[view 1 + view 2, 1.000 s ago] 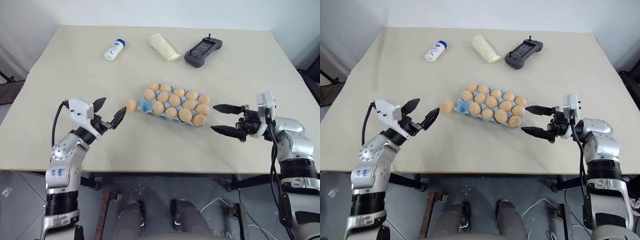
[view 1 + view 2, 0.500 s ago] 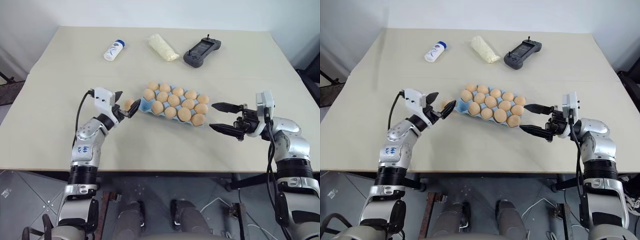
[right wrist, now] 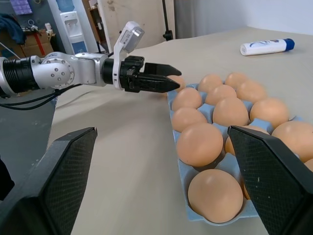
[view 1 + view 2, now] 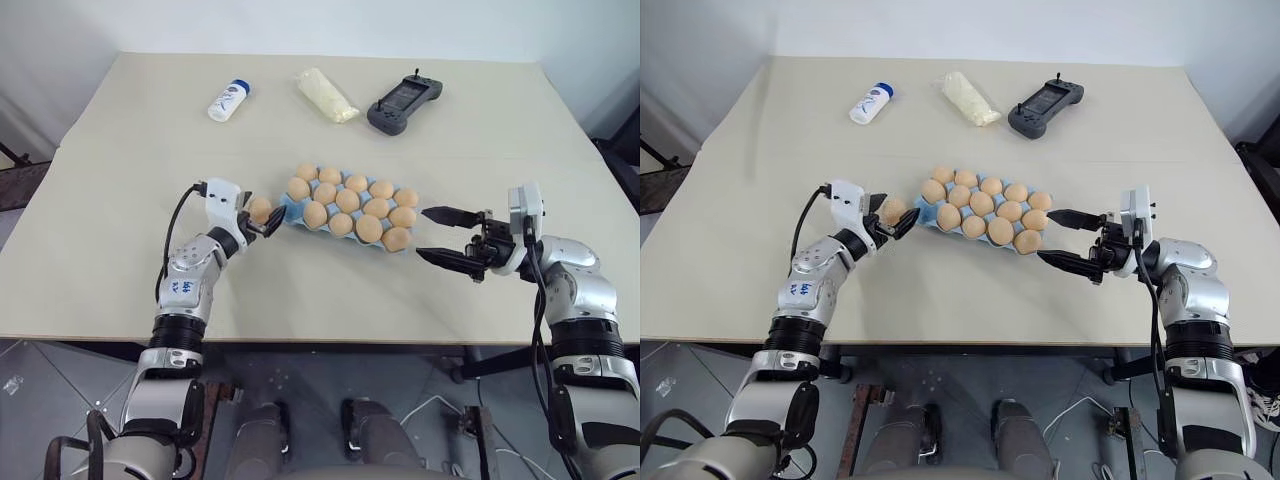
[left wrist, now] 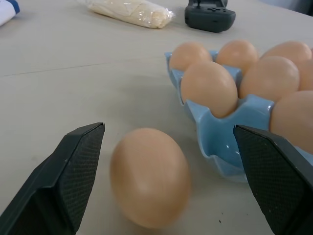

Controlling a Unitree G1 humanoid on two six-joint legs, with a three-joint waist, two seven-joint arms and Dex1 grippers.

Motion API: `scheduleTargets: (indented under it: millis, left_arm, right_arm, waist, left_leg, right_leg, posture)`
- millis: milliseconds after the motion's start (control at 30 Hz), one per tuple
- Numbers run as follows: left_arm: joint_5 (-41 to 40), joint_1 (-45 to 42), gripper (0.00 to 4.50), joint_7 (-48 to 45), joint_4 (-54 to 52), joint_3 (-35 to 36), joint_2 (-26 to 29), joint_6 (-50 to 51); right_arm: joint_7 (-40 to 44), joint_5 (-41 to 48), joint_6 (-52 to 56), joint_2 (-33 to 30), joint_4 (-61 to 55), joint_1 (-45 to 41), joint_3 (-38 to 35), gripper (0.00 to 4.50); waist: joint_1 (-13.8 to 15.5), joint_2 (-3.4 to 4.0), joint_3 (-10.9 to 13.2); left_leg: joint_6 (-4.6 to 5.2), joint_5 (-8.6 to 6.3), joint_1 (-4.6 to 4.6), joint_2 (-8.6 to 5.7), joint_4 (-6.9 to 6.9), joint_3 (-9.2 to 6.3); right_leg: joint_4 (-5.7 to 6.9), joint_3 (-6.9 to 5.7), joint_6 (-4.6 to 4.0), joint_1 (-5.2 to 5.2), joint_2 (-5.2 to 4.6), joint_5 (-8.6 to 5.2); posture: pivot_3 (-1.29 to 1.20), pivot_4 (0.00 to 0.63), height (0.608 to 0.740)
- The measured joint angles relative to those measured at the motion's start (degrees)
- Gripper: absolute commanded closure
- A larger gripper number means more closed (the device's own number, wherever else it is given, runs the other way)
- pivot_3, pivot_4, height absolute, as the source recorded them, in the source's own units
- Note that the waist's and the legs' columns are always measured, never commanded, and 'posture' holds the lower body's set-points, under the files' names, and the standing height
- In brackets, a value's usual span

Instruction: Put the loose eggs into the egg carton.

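One loose egg (image 4: 260, 208), tan and oval, lies on the table just left of the egg carton (image 4: 288, 211). The carton is a light blue tray holding several eggs, with an empty corner cup (image 5: 221, 157) facing the loose egg. My left gripper (image 4: 263, 214) is open, its black fingers (image 5: 78, 166) standing on either side of the loose egg (image 5: 149, 177) without pressing it. To the right of the carton, my right gripper (image 4: 422, 234) hangs open and empty, pointing at the carton's right end.
At the far side of the table lie a white bottle (image 4: 228, 99), a pale packet (image 4: 327, 95) and a dark grey controller (image 4: 405, 102). Bare tabletop (image 4: 330, 290) stretches in front of the carton to the near edge.
My left gripper has moved forward and to the right, from short of the loose egg to straddling it. The right arm and the eggs have stayed put.
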Motion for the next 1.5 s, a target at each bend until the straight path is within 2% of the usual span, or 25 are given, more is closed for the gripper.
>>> scheduleTargets:
  millis: [367,667,767,967,1033,1100,1500]
  left_arm:
    - [0.5,-2.5,0.02,1.1,1.2,0.2,1.0,7.2]
    - [0.7,-2.5,0.02,1.3,1.2,0.1,2.2,7.7]
    - [1.0,-2.5,0.59,1.1,1.1,-0.4,2.9,7.6]
    - [1.9,-1.9,2.5,1.1,1.4,-0.6,2.8,8.4]
    - [1.9,-1.9,2.9,1.2,1.4,-0.4,2.8,8.4]
    - [1.9,-2.0,3.06,1.3,1.4,-0.3,2.7,8.4]
    - [1.8,-2.8,3.09,1.2,2.3,0.9,2.6,8.2]
  right_arm:
    - [-0.5,-0.9,0.0,0.0,0.0,0.0,0.0,0.0]
    - [-0.9,-1.3,-0.1,0.0,0.0,0.0,0.0,0.0]
    - [-1.0,-1.6,-0.2,0.0,0.0,0.0,0.0,0.0]
    - [-1.1,-2.0,-0.3,0.0,0.0,0.0,0.0,0.0]
    - [-1.2,-2.1,-0.3,0.0,0.0,0.0,0.0,0.0]
    - [-1.4,-2.1,-0.3,0.0,0.0,-0.1,0.0,0.0]
    - [-2.2,-2.5,-0.3,0.0,0.0,-0.1,0.0,0.0]
  waist:
    - [0.0,0.0,0.0]
    - [0.0,0.0,0.0]
    - [-0.1,0.0,0.0]
    - [-0.1,0.0,0.0]
    - [0.0,0.0,0.0]
    - [0.0,0.0,0.0]
    - [0.0,0.0,0.0]
  left_leg:
    - [-0.09,0.01,0.1,-0.03,0.07,-0.01]
    - [-0.13,0.04,0.12,-0.03,0.06,-0.03]
    - [-0.14,0.03,0.12,-0.03,0.03,-0.02]
    - [-0.14,0.03,0.06,-0.03,0.03,-0.03]
    - [-0.14,0.03,0.05,-0.03,0.0,-0.03]
    - [-0.15,0.03,0.04,-0.03,0.0,-0.03]
    - [-0.15,0.03,0.03,-0.03,-0.01,-0.02]
  right_leg:
    - [0.21,0.01,0.0,0.04,-0.02,0.0]
    - [0.28,0.0,-0.01,0.04,-0.04,0.0]
    - [0.28,0.01,-0.01,0.03,-0.04,-0.01]
    - [0.25,0.0,-0.01,-0.02,-0.04,-0.01]
    - [0.22,0.0,-0.01,-0.03,-0.05,-0.01]
    - [0.21,0.0,-0.01,-0.04,-0.05,-0.01]
    - [0.18,0.0,-0.01,-0.04,-0.04,-0.01]
  posture:
    - [0.0,0.15,0.74]
    - [0.0,0.15,0.74]
    - [0.0,0.15,0.74]
    - [0.0,0.15,0.74]
    - [0.0,0.15,0.74]
    - [0.0,0.15,0.74]
    - [0.0,0.15,0.74]
